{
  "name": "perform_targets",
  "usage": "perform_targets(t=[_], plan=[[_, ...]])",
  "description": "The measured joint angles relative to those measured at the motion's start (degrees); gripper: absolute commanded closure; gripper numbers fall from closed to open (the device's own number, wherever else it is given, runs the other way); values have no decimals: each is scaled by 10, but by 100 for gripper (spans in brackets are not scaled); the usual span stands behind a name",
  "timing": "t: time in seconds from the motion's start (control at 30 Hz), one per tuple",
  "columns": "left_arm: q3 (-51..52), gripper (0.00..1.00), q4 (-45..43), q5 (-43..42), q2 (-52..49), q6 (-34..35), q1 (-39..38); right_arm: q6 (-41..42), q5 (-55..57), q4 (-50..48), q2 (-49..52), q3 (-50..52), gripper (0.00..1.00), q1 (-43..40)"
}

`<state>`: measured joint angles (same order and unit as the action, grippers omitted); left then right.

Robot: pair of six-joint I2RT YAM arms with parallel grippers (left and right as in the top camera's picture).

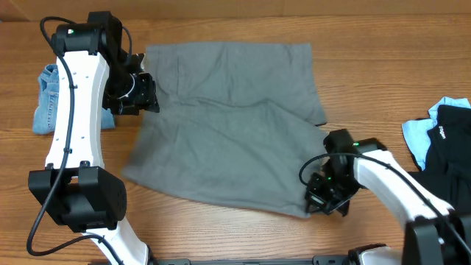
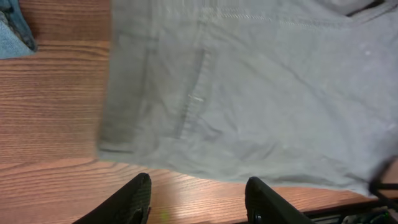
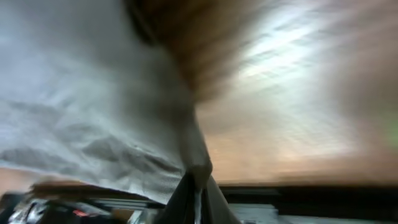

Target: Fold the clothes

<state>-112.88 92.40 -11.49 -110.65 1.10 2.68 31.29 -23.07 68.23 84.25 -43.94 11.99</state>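
Right claw (image 3: 198, 186), blurred, pinches the grey shorts (image 1: 228, 125) at their 5 o'clock corner; left claw (image 2: 198, 190) released, partly cropped.

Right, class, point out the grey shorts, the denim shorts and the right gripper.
grey shorts (image 1: 228, 140), overhead view, middle of fabric
denim shorts (image 1: 45, 103), overhead view, exposed left part
right gripper (image 3: 198, 186), right wrist view, between fingertips
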Motion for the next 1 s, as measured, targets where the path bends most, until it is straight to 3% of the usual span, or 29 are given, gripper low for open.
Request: perform_targets(t=[0.23, 0.27, 0.3, 0.33, 0.4, 0.67, 0.8, 0.87, 0.9, 1.0], plan=[[0, 46, 6, 6, 0, 0, 0, 0, 47, 65, -28, -14, 93, 0], [0, 46, 8, 9, 0, 0, 0, 2, 51, 69, -28, -14, 80, 0], [0, 46, 10, 11, 0, 0, 0, 3, 53, 70, -28, -14, 57, 0], [0, 45, 10, 12, 0, 0, 0, 6, 57, 69, -28, -14, 46, 0], [0, 44, 11, 16, 0, 0, 0, 4, 61, 67, -28, -14, 38, -1], [15, 45, 16, 31, 0, 3, 0, 13, 78, 27, -31, -16, 40, -51], [68, 50, -10, 49, 0, 17, 4, 3, 66, -41, -51, -26, 64, -68], [101, 62, -42, 38, 0, 16, 9, -7, 49, -103, -61, -32, 85, -71], [118, 68, -59, 27, 0, 12, 12, -13, 39, -136, -64, -35, 90, -71], [187, 85, -113, -21, 0, -20, 15, -17, 18, -203, -66, -40, 91, -71]])
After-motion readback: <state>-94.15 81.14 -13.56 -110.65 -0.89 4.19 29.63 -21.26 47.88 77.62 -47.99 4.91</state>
